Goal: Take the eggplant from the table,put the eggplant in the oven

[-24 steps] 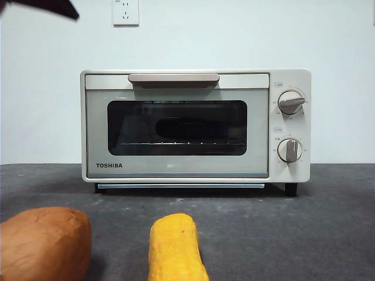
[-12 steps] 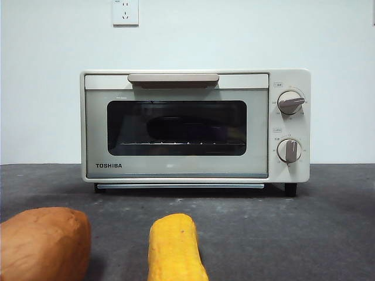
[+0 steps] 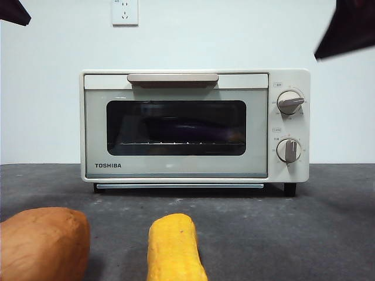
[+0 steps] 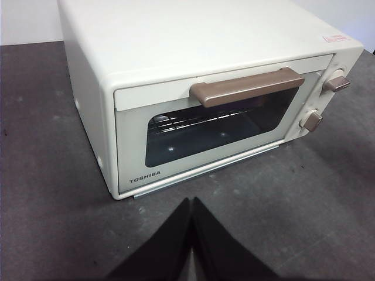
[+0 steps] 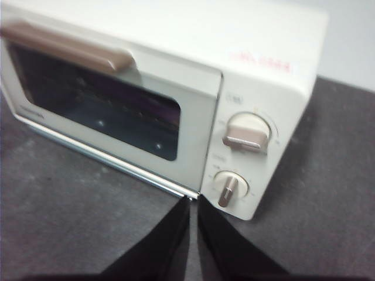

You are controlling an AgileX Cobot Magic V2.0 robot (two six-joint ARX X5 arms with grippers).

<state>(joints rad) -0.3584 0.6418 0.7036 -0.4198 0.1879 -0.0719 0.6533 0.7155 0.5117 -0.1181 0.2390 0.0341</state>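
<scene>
White wall and a wall socket [image 3: 125, 12] back a dark grey surface [image 3: 293, 228] on which the oven [image 3: 195, 126] stands square to the front view, its door shut and its beige handle [image 3: 173, 79] level across the top. Behind the dark glass a long dark shape, read here as the eggplant [image 3: 187, 126], lies on the wire rack, its long axis running side to side, parallel to the door; colour and tip cannot be made out through the glass. Near the front edge of the surface lie a sweet potato [image 3: 42, 243] and a corn cob [image 3: 174, 249], both well apart from the oven.

Left gripper [image 4: 191, 205]: fingers pressed together, holding nothing, raised above the surface in front of the door's lower edge, toward the side with the brand name. Right gripper [image 5: 193, 208]: fingers all but touching, a thin slit between them, holding nothing, raised before the corner with the two knobs [image 5: 246, 132]. In the front view each arm shows only as a black tip at a top corner.

Judgement: with the eggplant inside and the door shut, the task appears complete. Any further reach would have to go through the door, the eggplant lying beyond it and crosswise to both sets of fingers; neither arm is clearly nearer.
</scene>
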